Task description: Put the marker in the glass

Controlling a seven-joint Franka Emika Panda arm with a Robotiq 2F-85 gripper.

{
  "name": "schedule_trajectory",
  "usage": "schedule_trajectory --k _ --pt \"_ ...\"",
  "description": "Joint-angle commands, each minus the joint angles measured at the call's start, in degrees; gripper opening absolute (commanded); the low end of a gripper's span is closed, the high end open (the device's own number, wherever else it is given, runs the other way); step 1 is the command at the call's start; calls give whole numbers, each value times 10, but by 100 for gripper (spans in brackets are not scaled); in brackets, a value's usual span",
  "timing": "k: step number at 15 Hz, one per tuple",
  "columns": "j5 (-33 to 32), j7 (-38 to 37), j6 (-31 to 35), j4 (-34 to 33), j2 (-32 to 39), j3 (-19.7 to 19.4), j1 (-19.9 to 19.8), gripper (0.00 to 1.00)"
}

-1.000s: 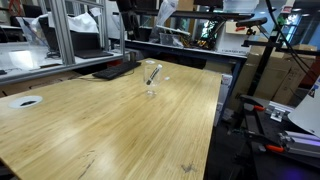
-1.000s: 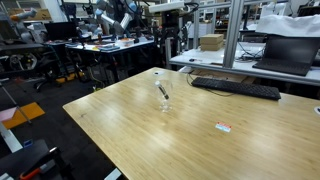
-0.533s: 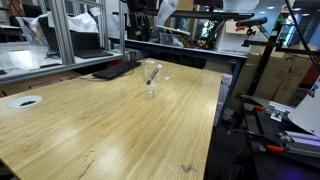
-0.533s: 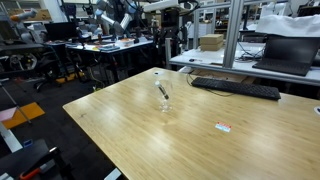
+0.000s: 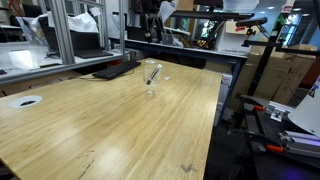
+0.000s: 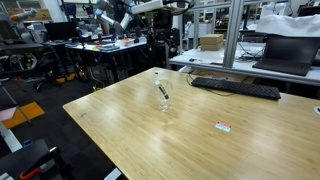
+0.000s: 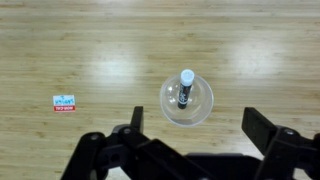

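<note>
Marker (image 7: 185, 90) leaning inside glass (image 7: 205, 102) | tool (image 7: 192, 116) spread wide, facing straight down above it

Big light wood-grain table (image 5: 100, 130) fills most of the shot – pale planks with a few dark knots. In the wrist view the overhead lights leave soft glare spots on it. A black keyboard (image 6: 235, 88) sits near the far edge, with a dark laptop (image 6: 290, 50) behind it, next to an aluminium frame (image 6: 232, 30). There's a small red-and-white label (image 6: 223, 126) lying flat on the top, and a white round disc (image 5: 25, 101) near one corner. Behind all that it's a busy lab – more desks, screens, a cardboard box (image 6: 211, 42), a black stand (image 5: 255, 60). Floor looks dark grey with an orange patch (image 6: 28, 110).
</note>
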State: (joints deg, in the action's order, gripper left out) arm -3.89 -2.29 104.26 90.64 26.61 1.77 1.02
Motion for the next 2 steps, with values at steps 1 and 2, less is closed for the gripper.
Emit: schedule_trajectory --k 1,2 --pt "13 -22 75 146 -94 -7 1 100" --pt "13 -25 90 181 -114 -8 0 100"
